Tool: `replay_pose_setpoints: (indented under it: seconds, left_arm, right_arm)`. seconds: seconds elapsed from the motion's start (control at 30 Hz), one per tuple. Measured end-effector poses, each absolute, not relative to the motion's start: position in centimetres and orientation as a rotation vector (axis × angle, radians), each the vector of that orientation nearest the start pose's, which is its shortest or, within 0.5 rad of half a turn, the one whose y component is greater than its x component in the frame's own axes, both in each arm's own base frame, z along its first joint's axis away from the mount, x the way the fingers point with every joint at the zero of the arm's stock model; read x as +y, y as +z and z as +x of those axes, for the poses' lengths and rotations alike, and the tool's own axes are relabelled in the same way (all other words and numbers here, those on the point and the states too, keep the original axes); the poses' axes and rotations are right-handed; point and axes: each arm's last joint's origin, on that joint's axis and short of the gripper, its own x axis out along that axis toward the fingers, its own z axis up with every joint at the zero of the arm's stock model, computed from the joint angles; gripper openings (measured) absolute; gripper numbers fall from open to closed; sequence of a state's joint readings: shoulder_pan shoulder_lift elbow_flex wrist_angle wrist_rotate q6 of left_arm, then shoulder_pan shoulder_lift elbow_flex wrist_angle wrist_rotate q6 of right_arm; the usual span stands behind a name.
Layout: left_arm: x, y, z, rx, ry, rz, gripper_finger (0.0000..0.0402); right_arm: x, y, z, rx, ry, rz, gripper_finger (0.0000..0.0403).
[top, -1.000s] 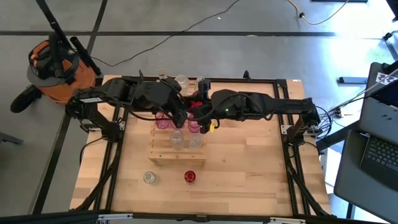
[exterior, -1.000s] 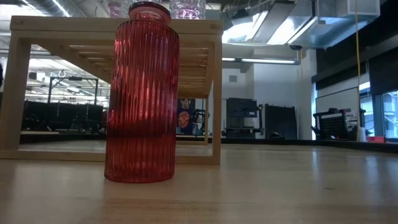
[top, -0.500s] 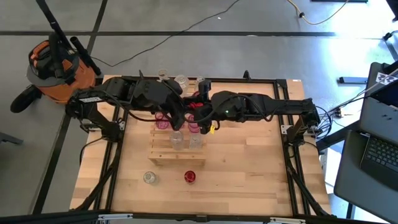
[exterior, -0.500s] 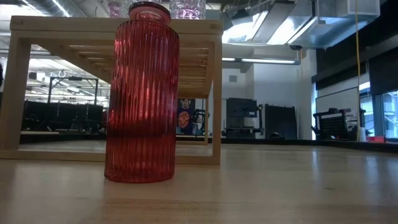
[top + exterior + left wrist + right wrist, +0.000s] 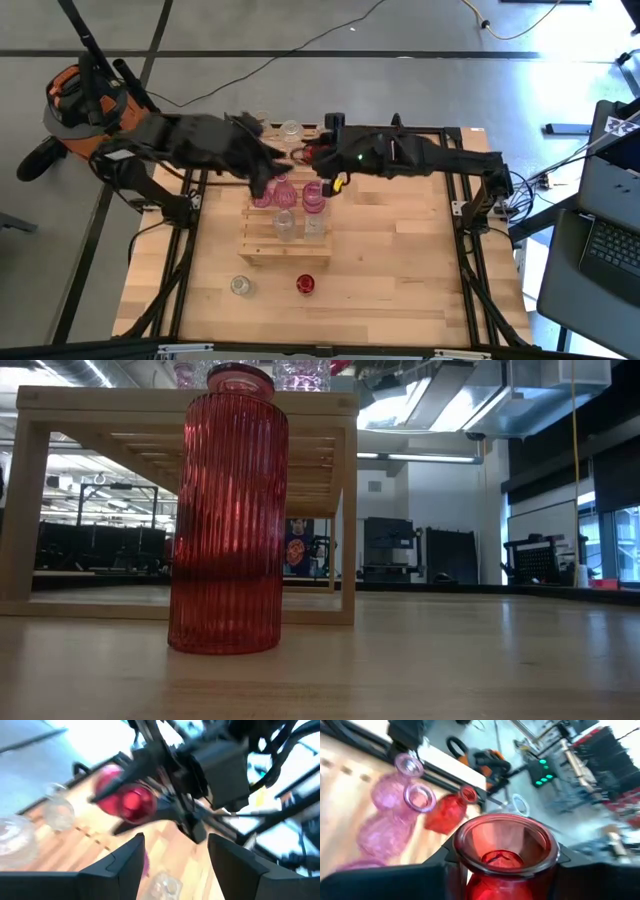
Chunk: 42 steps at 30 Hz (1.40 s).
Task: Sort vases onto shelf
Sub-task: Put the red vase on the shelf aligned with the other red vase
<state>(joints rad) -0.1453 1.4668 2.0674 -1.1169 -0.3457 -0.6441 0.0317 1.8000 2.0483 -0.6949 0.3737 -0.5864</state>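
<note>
Above the shelf (image 5: 283, 228) at frame centre, the right gripper (image 5: 502, 857) is clamped on a red vase (image 5: 501, 851); the left gripper (image 5: 175, 852), fingers apart and empty, sits upper left beside pink vases (image 5: 270, 192)

Shelf (image 5: 272, 240): pale slatted wood rack, mid-table. On it: pink vases (image 5: 313, 197) along the middle tier, clear vases (image 5: 284, 226) one tier lower, upright. Ribbed red vase (image 5: 228, 510): upright on the table, just before the shelf. Clear vase (image 5: 240, 286): beside it, apart. Red vase (image 5: 502, 851): wide-mouthed, gripped, raised.
</note>
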Motion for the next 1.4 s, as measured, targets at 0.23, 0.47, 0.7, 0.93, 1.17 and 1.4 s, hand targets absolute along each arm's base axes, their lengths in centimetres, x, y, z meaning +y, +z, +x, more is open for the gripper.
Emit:
replay_pose_setpoints:
  seconds: [0.23,0.47,0.7,0.93,1.17,1.4]
  left_arm:
    - [-2.5,52.3,20.2,0.332,0.399,-0.485,0.0204]
    - [-2.7,52.4,18.8,0.324,0.469,-0.451,0.0204]
    - [-2.7,52.1,18.6,0.347,0.512,-0.413,0.0204]
    - [-2.5,52.0,18.6,0.339,0.550,-0.381,0.0204]
    - [-2.5,52.0,18.5,0.340,0.560,-0.359,0.0204]
    - [-2.5,52.0,18.5,0.341,0.560,-0.357,0.0204]
  right_arm:
    - [-2.2,44.0,38.5,0.470,-0.089,-0.537,0.0119]
    - [-4.3,43.8,36.8,0.343,-0.120,-0.469,0.0119]
    - [-5.7,39.4,34.5,0.119,-0.103,-0.305,0.0119]
    - [-5.5,35.4,35.1,-0.042,-0.036,-0.168,0.0119]
    - [-6.4,33.3,37.1,-0.071,-0.020,-0.145,0.0119]
    - [-8.1,31.3,38.3,-0.063,0.014,-0.073,0.0119]
